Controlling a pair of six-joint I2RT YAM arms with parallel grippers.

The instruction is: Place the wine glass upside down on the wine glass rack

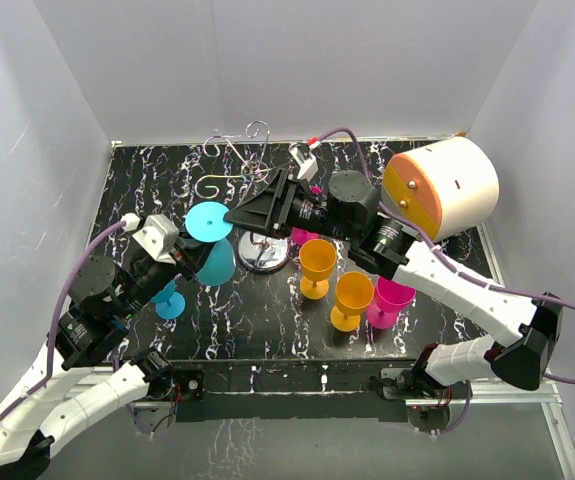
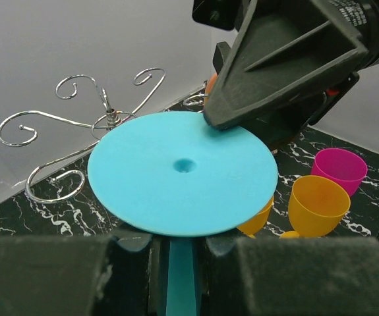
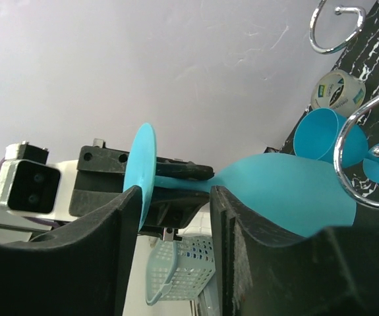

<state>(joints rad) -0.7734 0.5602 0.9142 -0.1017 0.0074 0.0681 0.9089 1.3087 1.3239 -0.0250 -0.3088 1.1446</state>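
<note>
Wine glass (image 1: 209,221), cyan, is inverted, foot up and bowl down. It hangs in the air just left of the wine glass rack (image 1: 264,255) and is not on it. Left gripper (image 2: 179,247) is clamped on the stem under the foot; I judge this leaves the flat foot free to slide onto a scroll arm. Right gripper (image 3: 173,197) sits on the rack side, jaws partly apart, straddling the edge of the foot. Its wrist view shows a gap by each pad, so I log it as holding nothing, though a light touch on the hidden side is possible. I read this as a handover, since the right arm is nearer the rack. Orange glasses (image 1: 317,260) and a magenta glass (image 1: 392,298) stand upright right of the rack base, apart from the work.
</note>
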